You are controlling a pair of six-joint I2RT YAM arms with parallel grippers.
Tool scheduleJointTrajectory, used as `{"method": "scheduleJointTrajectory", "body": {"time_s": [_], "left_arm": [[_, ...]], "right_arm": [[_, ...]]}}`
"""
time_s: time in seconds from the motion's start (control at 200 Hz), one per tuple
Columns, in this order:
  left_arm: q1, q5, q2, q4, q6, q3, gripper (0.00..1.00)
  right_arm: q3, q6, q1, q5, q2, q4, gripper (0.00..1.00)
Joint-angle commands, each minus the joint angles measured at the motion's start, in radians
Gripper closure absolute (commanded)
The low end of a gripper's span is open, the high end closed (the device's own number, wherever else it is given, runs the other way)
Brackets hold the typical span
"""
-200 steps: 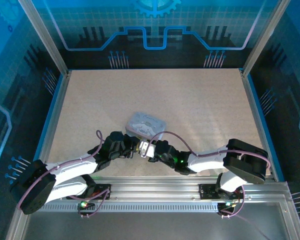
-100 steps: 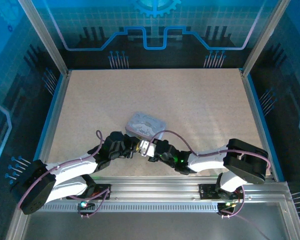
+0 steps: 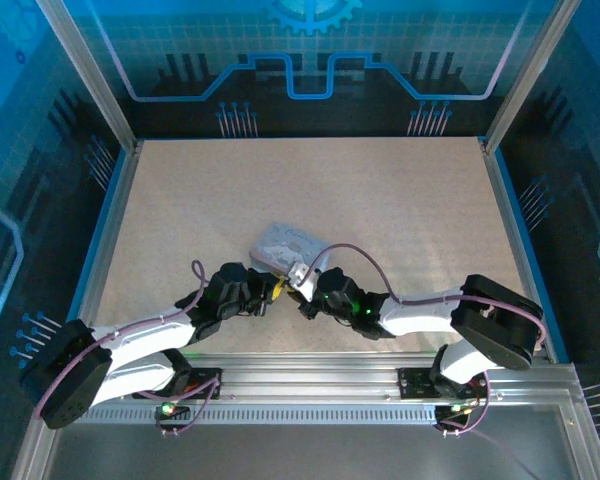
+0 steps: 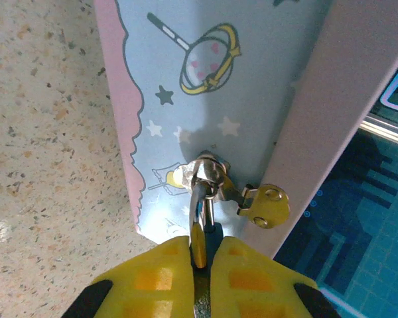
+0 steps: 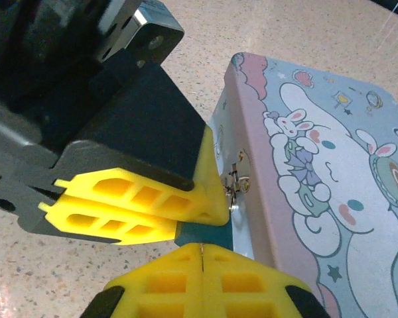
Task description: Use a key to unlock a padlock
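The pale lilac cartoon tin [image 3: 288, 243] lies near the table's front middle, and both grippers meet at its near side. In the left wrist view my left gripper [image 4: 200, 250] is shut on the small dark teal padlock [image 4: 215, 240], whose metal shackle [image 4: 198, 199] passes through the tin's hasp. In the right wrist view my right gripper [image 5: 202, 246] is shut on the key [image 5: 202, 255], a thin metal sliver between the yellow pads. It sits right under the padlock body [image 5: 209, 233]. The keyhole is hidden.
A gold latch tab [image 4: 265, 205] hangs beside the hasp. The left gripper's yellow fingers [image 5: 132, 199] and black housing crowd the space beside the tin's wall [image 5: 252, 218]. The two wrists almost touch above the speckled table [image 3: 380, 200]. A metal rail [image 3: 310, 385] runs along the near edge.
My right gripper has swung round nearly in place, its fingertips still by the left gripper. The left arm and the tin have stayed put.
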Motion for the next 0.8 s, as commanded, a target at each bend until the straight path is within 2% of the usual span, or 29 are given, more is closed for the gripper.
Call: {"method": "scheduleJointTrajectory", "body": {"time_s": [0.0,0.385,0.43,0.49,0.665,0.795], "left_arm": [[-0.006,0.028,-0.005,0.042,0.009,0.024,1.00],[-0.005,0.024,0.003,0.041,0.012,0.028,1.00],[-0.006,0.024,0.007,0.038,0.011,0.030,0.89],[-0.006,0.020,0.009,0.033,0.020,0.030,0.81],[-0.006,-0.005,0.006,-0.018,0.045,0.030,0.65],[-0.004,-0.020,0.000,-0.060,0.066,0.028,0.58]], "right_arm": [[0.020,0.070,-0.031,0.005,-0.005,-0.040,1.00],[0.026,0.095,-0.035,-0.003,0.005,-0.074,1.00],[0.029,0.099,-0.036,-0.004,0.009,-0.083,1.00],[0.029,0.105,-0.039,-0.004,0.014,-0.088,1.00],[0.013,0.117,-0.044,-0.008,0.030,-0.067,1.00],[0.005,0.121,-0.044,-0.015,0.036,-0.057,1.00]]}}
